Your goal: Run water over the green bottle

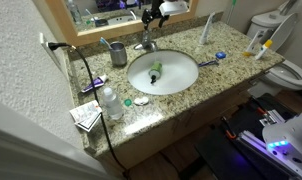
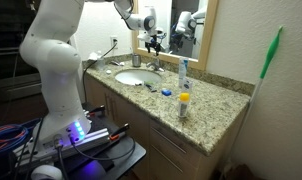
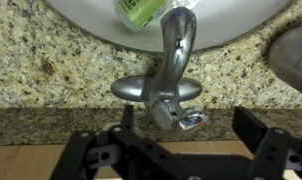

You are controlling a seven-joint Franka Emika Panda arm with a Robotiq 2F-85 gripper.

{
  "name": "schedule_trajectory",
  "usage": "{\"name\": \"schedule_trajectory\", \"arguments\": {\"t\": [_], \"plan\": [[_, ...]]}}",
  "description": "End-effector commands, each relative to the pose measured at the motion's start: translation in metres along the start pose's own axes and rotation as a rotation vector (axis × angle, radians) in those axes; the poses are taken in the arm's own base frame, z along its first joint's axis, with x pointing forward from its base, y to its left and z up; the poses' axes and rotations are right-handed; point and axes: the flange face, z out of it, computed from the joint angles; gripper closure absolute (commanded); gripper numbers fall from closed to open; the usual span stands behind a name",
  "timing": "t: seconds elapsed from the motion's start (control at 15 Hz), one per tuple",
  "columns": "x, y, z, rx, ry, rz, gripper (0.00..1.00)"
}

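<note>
The green bottle [image 1: 155, 70] lies in the white sink basin [image 1: 181, 82], under the chrome faucet [image 1: 144, 44]. In the wrist view the green bottle [image 3: 141, 10] shows at the top edge, just past the faucet spout [image 3: 175, 40]. My gripper [image 1: 154, 13] hovers above the faucet, close to the mirror. It is open, with its black fingers above the faucet handle [image 3: 189, 121], and the gripper [image 3: 189, 140] holds nothing. It also shows in an exterior view [image 2: 151, 40]. No stream of water is visible.
A grey metal cup [image 1: 118, 53] stands beside the faucet. A clear bottle with a white cap [image 1: 111, 103] stands at the counter's front corner, by a black cable [image 1: 87, 75]. A white bottle [image 2: 184, 72] and a small bottle [image 2: 184, 104] stand on the granite counter. A toilet [image 1: 291, 70] is beyond it.
</note>
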Motion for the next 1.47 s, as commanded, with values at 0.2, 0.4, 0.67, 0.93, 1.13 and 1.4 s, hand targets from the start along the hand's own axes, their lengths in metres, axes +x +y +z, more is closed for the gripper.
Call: {"name": "schedule_trajectory", "arguments": {"t": [0.2,0.4,0.67,0.93,1.13,1.4], "plan": [[0.002,0.002,0.014,0.008,0.002,0.011,0.0],[0.003,-0.001,0.019,0.006,0.016,0.022,0.33],[0.004,-0.008,0.023,0.006,0.053,0.03,0.62],[0.003,-0.016,0.025,0.01,0.065,0.032,0.91],[-0.001,-0.016,0.022,0.009,0.012,0.047,0.93],[-0.006,-0.016,0.028,0.019,-0.07,0.051,0.93]]}}
